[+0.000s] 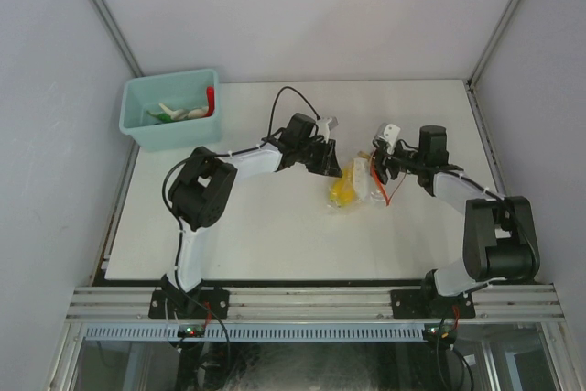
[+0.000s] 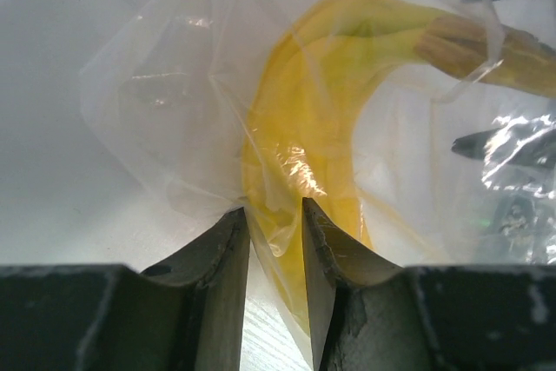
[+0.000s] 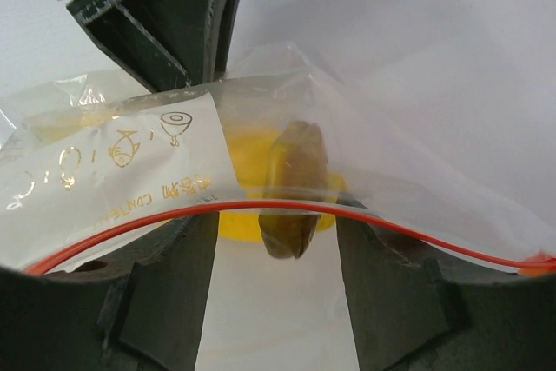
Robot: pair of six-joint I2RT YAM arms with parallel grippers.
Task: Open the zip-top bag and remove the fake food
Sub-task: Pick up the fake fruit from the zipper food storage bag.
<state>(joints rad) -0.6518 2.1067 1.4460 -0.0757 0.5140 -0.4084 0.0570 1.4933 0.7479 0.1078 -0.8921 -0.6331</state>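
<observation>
From above, the two arms reach toward the middle of the counter (image 1: 275, 235). The zip-top bag (image 1: 363, 182) lies between the left hand (image 1: 330, 168) and the right hand (image 1: 380, 169), with the yellow banana (image 1: 342, 192) inside it. At the far left corner stands a teal bin (image 1: 174, 140). It holds a green piece (image 1: 163, 118), a whitish piece (image 1: 189, 114) and a red piece (image 1: 210, 101), well apart from the bag.

In the left wrist view, the left hand (image 2: 274, 215) is part open at a fold of the clear bag (image 2: 156, 102). The plastic shows in the narrow gap between the two fingers (image 2: 224, 275). The banana (image 2: 304, 128) curves just beyond the fold, inside the bag. Its brown stem (image 2: 469, 48) points to the upper right.

In the right wrist view, the fingers (image 3: 165, 301) of the right hand (image 3: 276, 219) stand spread. The red zip strip (image 3: 400, 228) of the bag (image 3: 417, 154) runs across just in front of their tips. Whether the fingers touch the plastic, I cannot tell. A white label (image 3: 113, 162) with small drawings sits on the left part of the bag. The banana's dark stem (image 3: 294, 182) shows through the plastic between the fingers, with yellow behind it.
</observation>
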